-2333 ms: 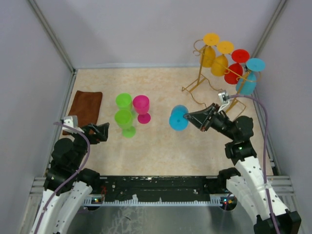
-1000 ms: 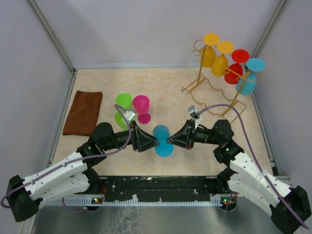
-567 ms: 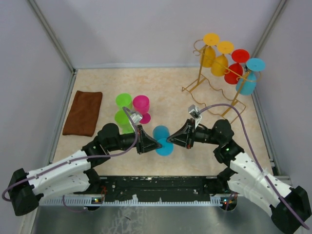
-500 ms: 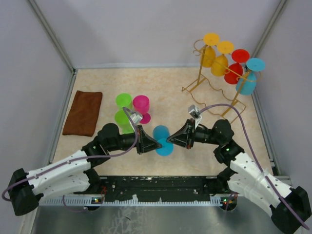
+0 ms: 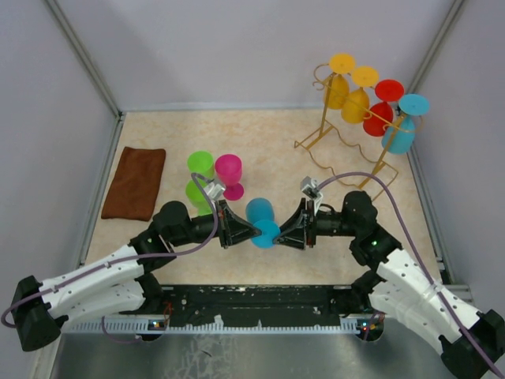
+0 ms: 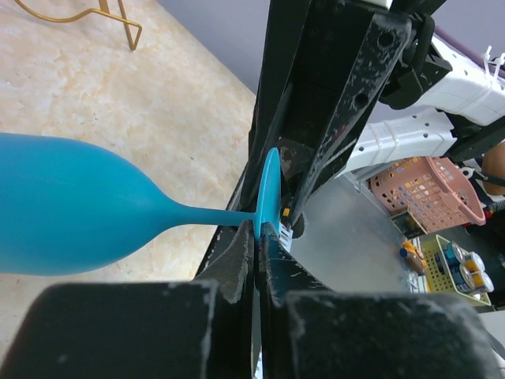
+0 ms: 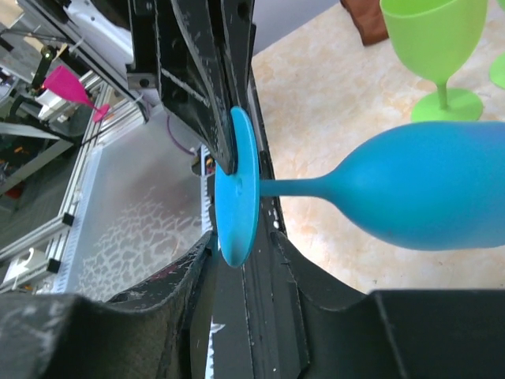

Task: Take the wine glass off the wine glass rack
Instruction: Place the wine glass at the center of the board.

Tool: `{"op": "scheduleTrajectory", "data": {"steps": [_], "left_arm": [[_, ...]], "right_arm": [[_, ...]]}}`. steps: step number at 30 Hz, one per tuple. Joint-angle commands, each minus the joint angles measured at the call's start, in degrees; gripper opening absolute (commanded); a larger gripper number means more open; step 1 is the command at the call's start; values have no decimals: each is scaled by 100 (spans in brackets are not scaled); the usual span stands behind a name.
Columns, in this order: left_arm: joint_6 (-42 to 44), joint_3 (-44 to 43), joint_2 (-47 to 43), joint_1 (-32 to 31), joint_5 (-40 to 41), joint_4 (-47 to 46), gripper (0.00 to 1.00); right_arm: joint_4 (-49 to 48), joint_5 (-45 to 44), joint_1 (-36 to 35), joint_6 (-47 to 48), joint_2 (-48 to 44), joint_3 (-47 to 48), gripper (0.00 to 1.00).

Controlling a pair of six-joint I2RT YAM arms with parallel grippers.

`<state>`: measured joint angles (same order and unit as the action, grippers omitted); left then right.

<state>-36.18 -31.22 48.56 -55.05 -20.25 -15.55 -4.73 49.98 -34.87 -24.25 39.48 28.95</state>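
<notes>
One blue wine glass (image 5: 259,212), bowl half-hidden overhead: left end effector (image 6: 256,237) clamps it, right end effector (image 7: 241,245) parted.

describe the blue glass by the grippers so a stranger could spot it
Look at the near middle of the beige table. There the blue wine glass is held upside down between the left gripper and right gripper; the only other blue glass hangs on the golden rack.
</notes>
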Motion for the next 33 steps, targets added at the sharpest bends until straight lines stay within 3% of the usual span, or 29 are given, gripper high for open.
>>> {"op": "scheduleTrajectory", "data": {"steps": [1, 9, 13, 15, 18, 26, 30, 33], "left_arm": [[-7, -51, -69, -48, 113, -405, 0], [-18, 2, -73, -94, 198, -484, 0], [-19, 2, -86, -111, 214, -447, 0], [-12, 2, -112, -120, 252, -425, 5], [14, 11, -150, -129, 276, -401, 11], [156, -123, -379, -137, 500, 152, 61], [197, -117, -768, -138, 846, 391, 77], [237, -137, -1014, -138, 1107, 553, 84]], "right_arm": [[203, 206, -143, 198, 89, 318, 35], [-707, -21, -391, -151, 436, 252, 33], [-840, -48, -443, -192, 569, 256, 12], [-686, -17, -518, -85, 571, 295, 2], [-319, -236, -656, 263, 486, 368, 0], [-397, -560, -882, 1097, -88, -46, 0], [-820, -785, -930, 1961, -488, -726, 0], [-738, 41, -942, 3428, -688, -1122, 0]]}}
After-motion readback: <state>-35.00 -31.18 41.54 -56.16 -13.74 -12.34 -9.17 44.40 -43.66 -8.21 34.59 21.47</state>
